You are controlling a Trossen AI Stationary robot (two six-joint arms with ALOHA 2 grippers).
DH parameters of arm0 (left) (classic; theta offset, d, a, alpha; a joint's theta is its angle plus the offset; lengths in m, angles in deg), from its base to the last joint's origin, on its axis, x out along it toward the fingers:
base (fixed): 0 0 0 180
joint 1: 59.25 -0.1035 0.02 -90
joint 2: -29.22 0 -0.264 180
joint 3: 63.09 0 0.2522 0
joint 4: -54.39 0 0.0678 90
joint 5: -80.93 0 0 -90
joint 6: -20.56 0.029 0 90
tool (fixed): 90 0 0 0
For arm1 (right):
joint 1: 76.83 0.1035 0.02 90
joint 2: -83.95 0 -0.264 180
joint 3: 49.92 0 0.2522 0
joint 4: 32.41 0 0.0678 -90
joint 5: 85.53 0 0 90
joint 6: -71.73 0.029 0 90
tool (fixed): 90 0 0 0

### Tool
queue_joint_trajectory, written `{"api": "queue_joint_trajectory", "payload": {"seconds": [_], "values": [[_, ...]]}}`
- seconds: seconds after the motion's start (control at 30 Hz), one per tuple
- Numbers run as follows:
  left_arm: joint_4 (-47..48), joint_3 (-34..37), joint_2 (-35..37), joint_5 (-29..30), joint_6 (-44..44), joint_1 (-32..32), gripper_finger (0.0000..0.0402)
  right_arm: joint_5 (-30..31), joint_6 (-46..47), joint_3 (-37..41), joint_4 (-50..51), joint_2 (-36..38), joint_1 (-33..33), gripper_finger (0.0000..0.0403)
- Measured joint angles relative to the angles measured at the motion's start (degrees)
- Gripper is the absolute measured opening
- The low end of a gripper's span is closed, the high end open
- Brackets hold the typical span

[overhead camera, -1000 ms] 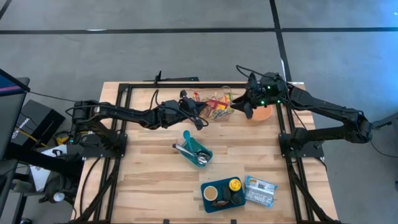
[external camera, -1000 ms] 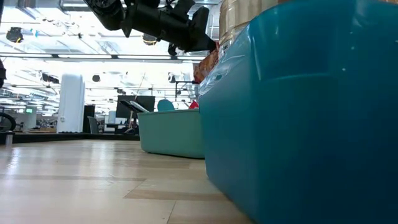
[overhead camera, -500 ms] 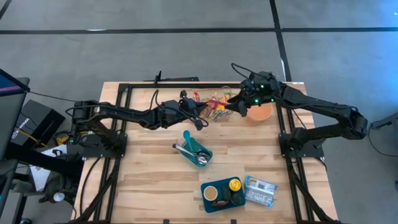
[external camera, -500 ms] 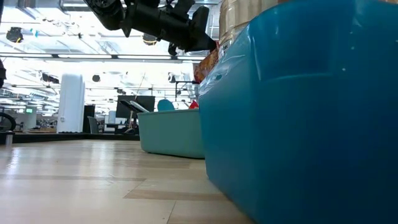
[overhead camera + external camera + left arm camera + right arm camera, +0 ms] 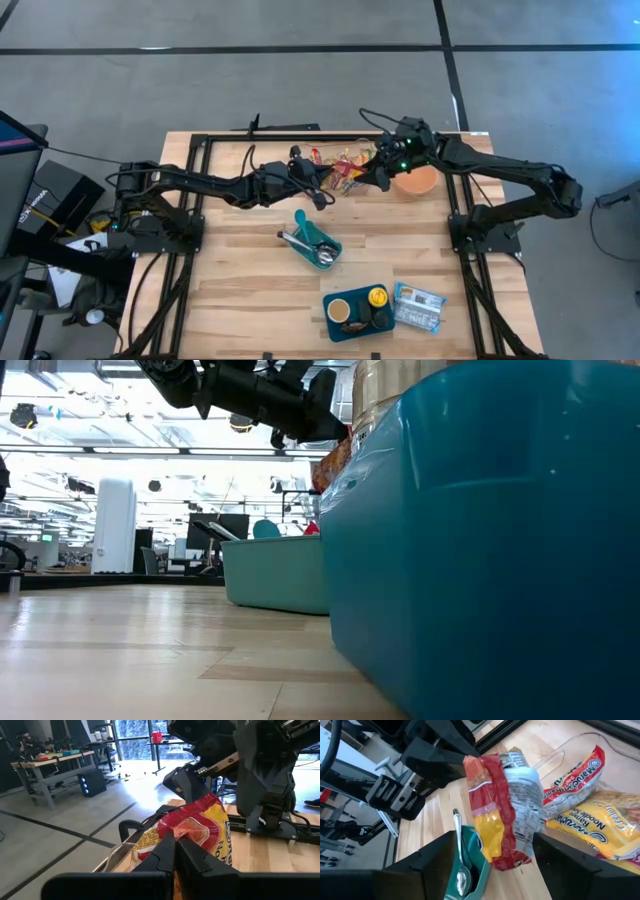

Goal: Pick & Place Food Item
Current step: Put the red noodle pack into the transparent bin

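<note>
The left end effector (image 5: pixel 172 851) pinched the noodle packet (image 5: pixel 192 832); the right end effector (image 5: pixel 492 865), spread wide, risked tearing it.

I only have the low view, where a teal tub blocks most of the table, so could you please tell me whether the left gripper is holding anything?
Observer: Yes, the left gripper is shut on a red and yellow noodle packet, held up off the table.
Operator: Thank you. Where is the other arm?
Observer: The right gripper is open, with one finger on either side of that same packet, not closed on it.
Operator: Is there more food nearby?
Observer: Yes, more noodle packets lie on the table close beside the held one.
</note>
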Motion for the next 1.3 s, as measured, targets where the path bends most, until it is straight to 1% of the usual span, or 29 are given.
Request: {"api": "queue_joint_trajectory", "payload": {"seconds": [0.1,0.17,0.27,0.5,0.6,0.93,1.0,1.17,1.3], "values": [[-0.02,0.00,0.02,0.00,0.00,0.00,0.0000,0.03,-0.61,0.00,0.00,0.07,-0.01,0.0250],[0.00,0.00,0.02,0.00,0.00,-0.01,0.0000,0.08,-0.86,0.00,0.04,0.20,-0.08,0.0236],[0.00,0.00,0.02,0.00,0.00,-0.02,0.0000,0.08,-0.90,0.00,0.12,0.21,-0.22,0.0204],[0.00,-0.02,0.04,0.00,0.00,-0.02,0.0000,0.10,-0.90,0.00,0.15,0.15,-0.22,0.0114],[0.00,-0.02,0.04,-0.02,0.00,-0.02,0.0000,0.10,-0.90,0.00,0.15,0.15,-0.22,0.0081],[0.02,-0.02,0.04,-0.02,0.00,-0.02,0.0000,0.10,-0.88,0.00,0.15,0.15,-0.22,0.0010],[0.02,-0.02,0.04,-0.02,0.00,-0.02,0.0000,0.10,-0.89,-0.02,0.15,0.15,-0.22,0.0003],[0.02,-0.02,0.04,-0.02,0.00,-0.02,0.0002,0.10,-0.44,-0.02,0.17,0.15,-0.22,0.0002],[0.02,-0.04,0.04,-0.02,0.00,-0.02,0.0022,0.10,-0.42,-0.02,0.20,0.15,-0.22,0.0001]]}}
